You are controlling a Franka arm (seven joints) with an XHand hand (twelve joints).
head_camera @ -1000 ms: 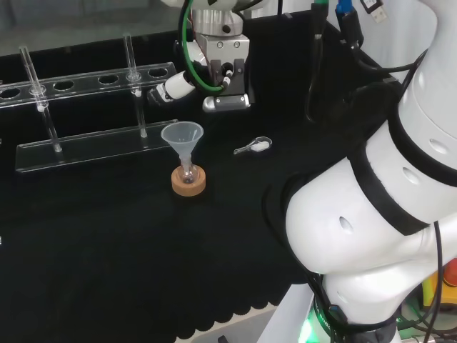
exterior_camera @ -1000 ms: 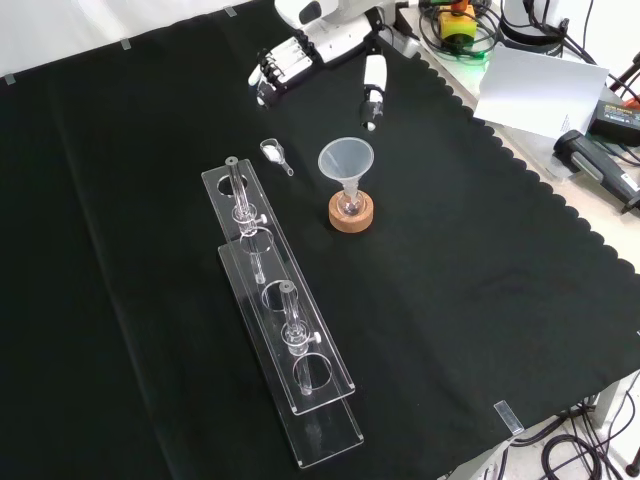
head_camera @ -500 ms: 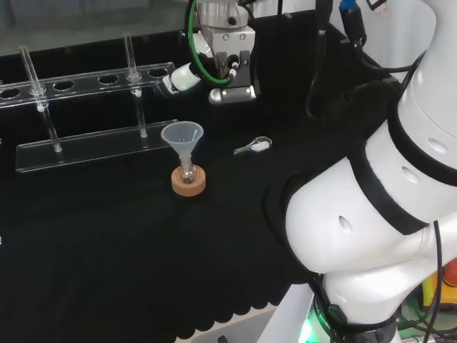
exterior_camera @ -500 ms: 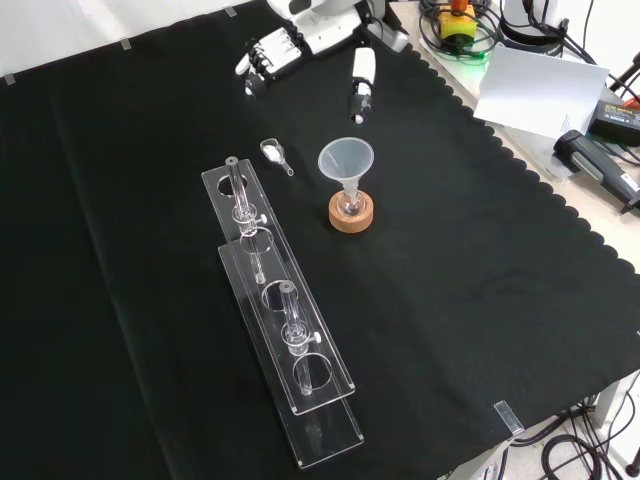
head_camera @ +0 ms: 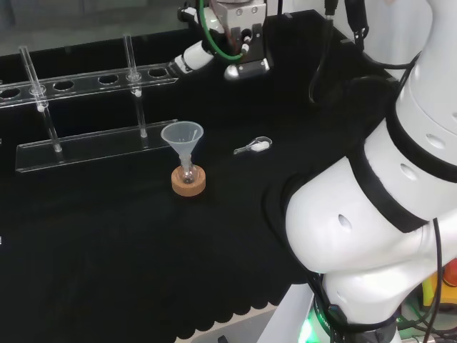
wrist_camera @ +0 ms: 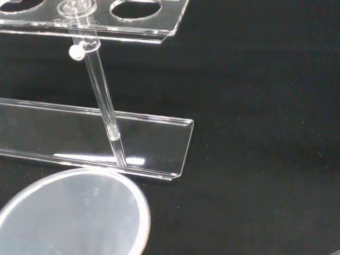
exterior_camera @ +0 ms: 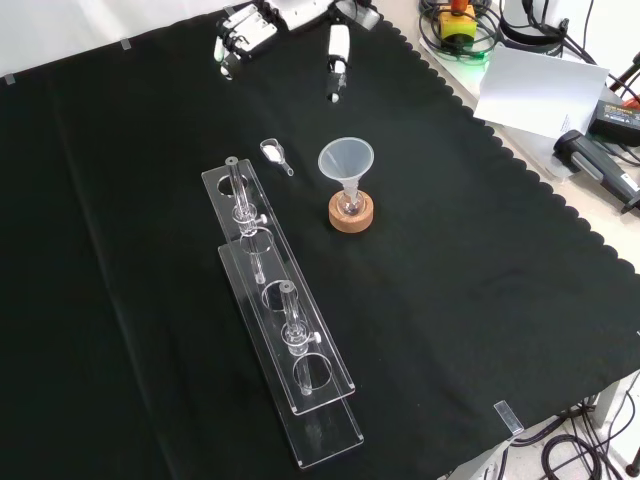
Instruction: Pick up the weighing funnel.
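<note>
White and black, the robot hand (exterior_camera: 245,22) hangs over the far edge of the surface (exterior_camera: 480,260) in the front view, with its fingers spread wide from the thumb and holding nothing. The weighing funnel (exterior_camera: 275,154) lies on the surface well apart from it, just beside the end of the rack (exterior_camera: 285,310) and left of the funnel (exterior_camera: 346,160) in that view. It looks light, stiff, slick and probably breakable, so pinching across the scoop's bowl seems safer than taking the thin stem.
</note>
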